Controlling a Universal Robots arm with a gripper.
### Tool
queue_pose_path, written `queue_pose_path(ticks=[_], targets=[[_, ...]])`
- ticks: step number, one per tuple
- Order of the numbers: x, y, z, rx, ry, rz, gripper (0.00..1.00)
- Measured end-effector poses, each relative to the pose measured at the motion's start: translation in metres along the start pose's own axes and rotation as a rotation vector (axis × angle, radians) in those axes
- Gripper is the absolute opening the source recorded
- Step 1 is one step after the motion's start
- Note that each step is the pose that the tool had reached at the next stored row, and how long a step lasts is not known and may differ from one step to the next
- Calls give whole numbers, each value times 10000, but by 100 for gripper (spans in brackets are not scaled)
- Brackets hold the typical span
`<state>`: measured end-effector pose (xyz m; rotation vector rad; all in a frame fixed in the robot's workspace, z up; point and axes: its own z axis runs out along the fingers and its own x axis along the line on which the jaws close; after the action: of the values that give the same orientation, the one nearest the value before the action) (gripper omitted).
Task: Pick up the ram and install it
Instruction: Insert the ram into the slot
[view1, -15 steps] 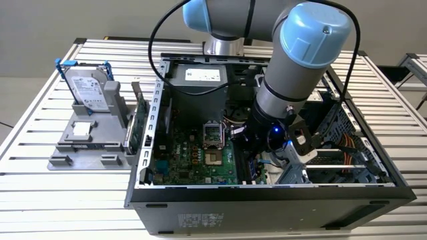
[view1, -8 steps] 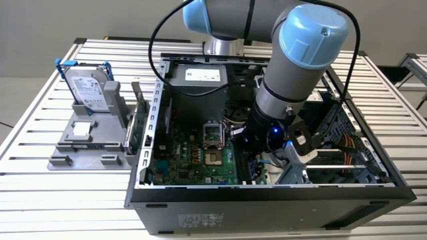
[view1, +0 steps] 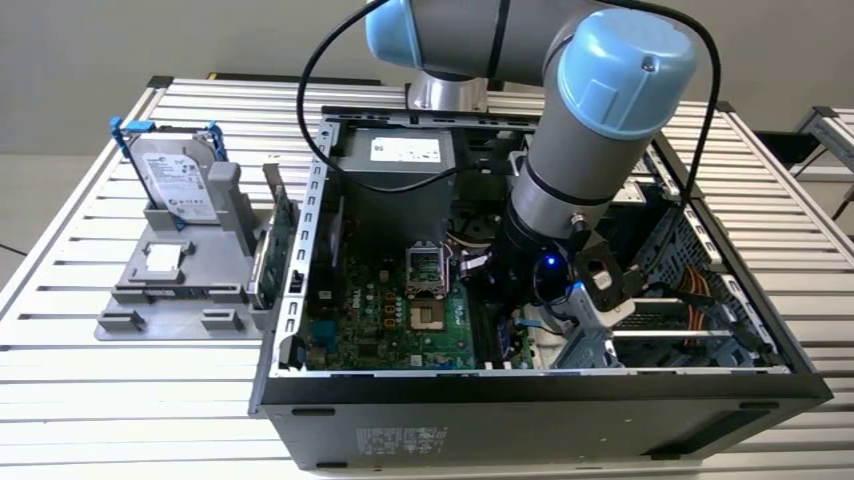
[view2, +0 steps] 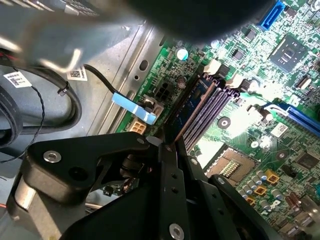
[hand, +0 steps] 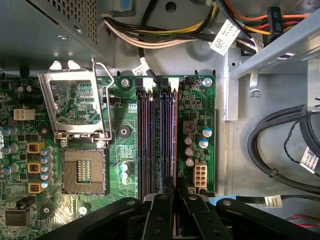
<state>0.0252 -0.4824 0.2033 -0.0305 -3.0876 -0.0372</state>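
Black gripper hardware lies closest to the lens in both wrist views, its two fingers drawn in to a narrow gap, and what sits in that gap is the subject of this moment. Around the tool on all sides stands the open computer case, laid on its side on a slatted metal table so that its interior faces up and can be reached from above. The arm, grey with blue joint caps, drops from behind the case into its middle, putting the wrist low over the board. Beneath the tool lies the green motherboard, flat on the case floor. Well away from the tool, outside the case wall on the exterior view's left, a grey fixture holds a silver hard drive upright, presumably as a parts stand. Beyond the fingertips a bundle of cables crosses the case floor. Beside the tool the processor socket sits bare with its retaining frame lifted. Directly ahead of the fingertips run the parallel memory slots. The ram stands edge-on in the slot that lines up with the gap between the fingers, its near end between them; the fingers appear closed on it. Whether it is fully seated, I cannot tell.
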Motion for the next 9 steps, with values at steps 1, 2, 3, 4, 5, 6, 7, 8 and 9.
queue_pose_path(ticks=[1,2,3,4,5,6,7,8,9], targets=[[0,0,1,0,-1,0,100],[0,0,1,0,-1,0,100],[0,0,2,-1,-1,0,100],[0,0,2,0,-1,0,100],[0,0,2,1,-1,0,100],[0,0,-1,-2,-2,0,100],[0,1,-3,-6,-3,0,100],[0,1,-6,-6,-3,-1,100],[0,1,-9,-4,-3,-2,100]])
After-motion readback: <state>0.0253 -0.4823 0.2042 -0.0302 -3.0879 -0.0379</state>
